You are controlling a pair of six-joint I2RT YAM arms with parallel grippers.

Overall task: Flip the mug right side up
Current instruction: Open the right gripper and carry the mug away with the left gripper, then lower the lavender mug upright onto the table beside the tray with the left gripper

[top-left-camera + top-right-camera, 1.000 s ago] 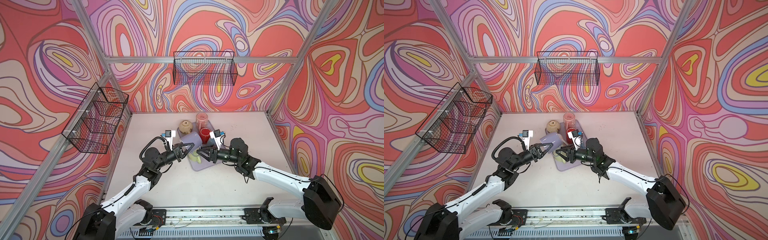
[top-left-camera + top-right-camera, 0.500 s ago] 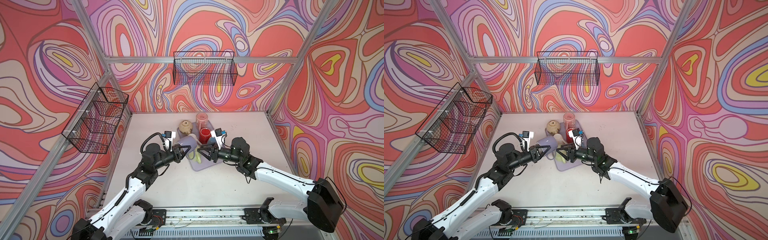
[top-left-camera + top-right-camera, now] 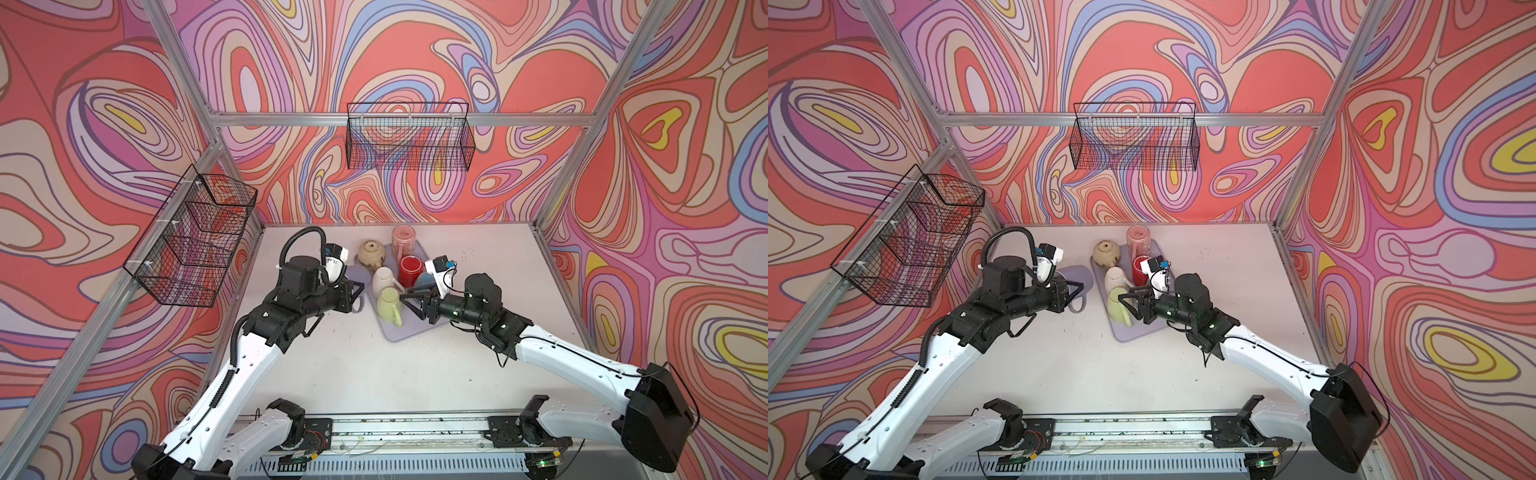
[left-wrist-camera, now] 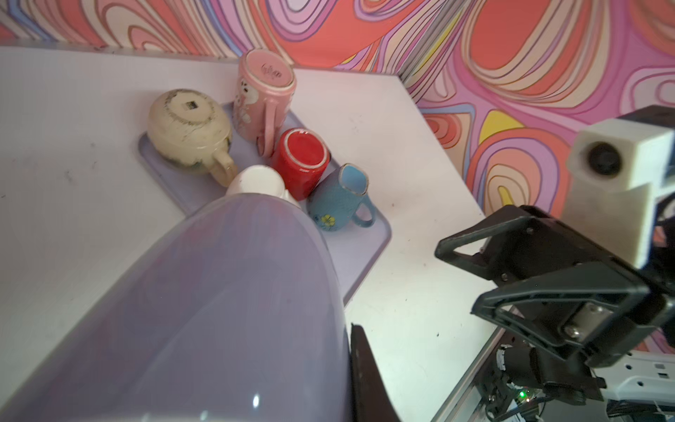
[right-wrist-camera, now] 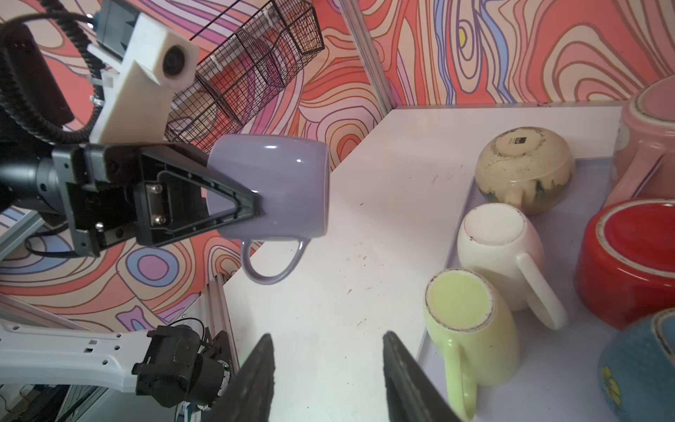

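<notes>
While clear of the white table (image 3: 374, 365) amid swirling walls (image 3: 415, 62), lilac mug (image 5: 270, 182) tight in left pincer (image 5: 252, 204); right pincer (image 5: 327, 335) spread.

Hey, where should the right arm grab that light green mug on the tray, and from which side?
Probably the body: jaws on the two walls flanking the handle, with the right gripper coming from the robot's side. The light green mug stands mouth down on the tray, handle toward the robot, with the white mug crowding it behind.
</notes>
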